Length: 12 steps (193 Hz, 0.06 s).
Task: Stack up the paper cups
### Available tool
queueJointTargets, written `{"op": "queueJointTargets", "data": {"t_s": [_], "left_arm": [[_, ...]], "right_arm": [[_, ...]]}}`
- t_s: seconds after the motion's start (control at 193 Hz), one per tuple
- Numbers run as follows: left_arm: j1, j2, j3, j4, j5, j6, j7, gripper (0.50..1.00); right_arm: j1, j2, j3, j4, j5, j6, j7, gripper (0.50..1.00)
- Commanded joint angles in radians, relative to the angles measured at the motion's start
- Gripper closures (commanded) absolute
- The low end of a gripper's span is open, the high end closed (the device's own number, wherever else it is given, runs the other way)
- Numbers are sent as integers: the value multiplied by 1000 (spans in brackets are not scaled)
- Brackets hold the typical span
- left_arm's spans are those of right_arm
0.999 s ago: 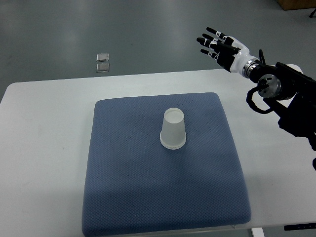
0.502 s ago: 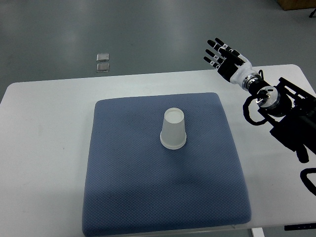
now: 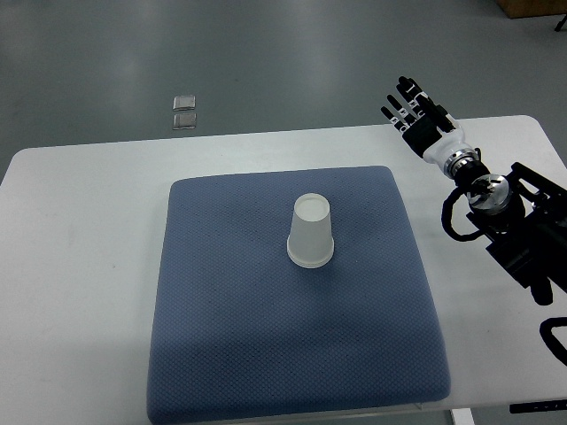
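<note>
Over the table's far right corner, right hand (image 3: 418, 119) — fingers spread, empty, well apart from paper cup (image 3: 311, 232)

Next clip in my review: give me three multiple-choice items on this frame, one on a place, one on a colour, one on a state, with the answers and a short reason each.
1. Where does the paper cup stand?
A. On the bare white table
B. Near the middle of the mat
C. On the floor

2. What colour is the mat?
A. Blue
B. Red
C. Green

3. What is the state of the right hand?
A. Closed around the cup
B. Pressed flat on the mat
C. Open, holding nothing, clear of the cup

Answers:
1. B: the cup sits upside down, rim on the fabric, well inside the mat's edges.
2. A: the pad is blue against the white table.
3. C: the fingers are spread over the table's far right edge, with nothing between them.
</note>
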Motion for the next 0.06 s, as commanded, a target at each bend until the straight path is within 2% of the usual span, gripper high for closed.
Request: {"op": "queueJointTargets", "data": {"t_s": [0.0,0.057], "left_arm": [[0,0,0,-1,0,0,0,500],[0,0,0,-1,0,0,0,500]], "right_arm": [[-13,-1,-1,0,2,18,0,574],[-14,-1,-1,0,2,20,2,574]]}}
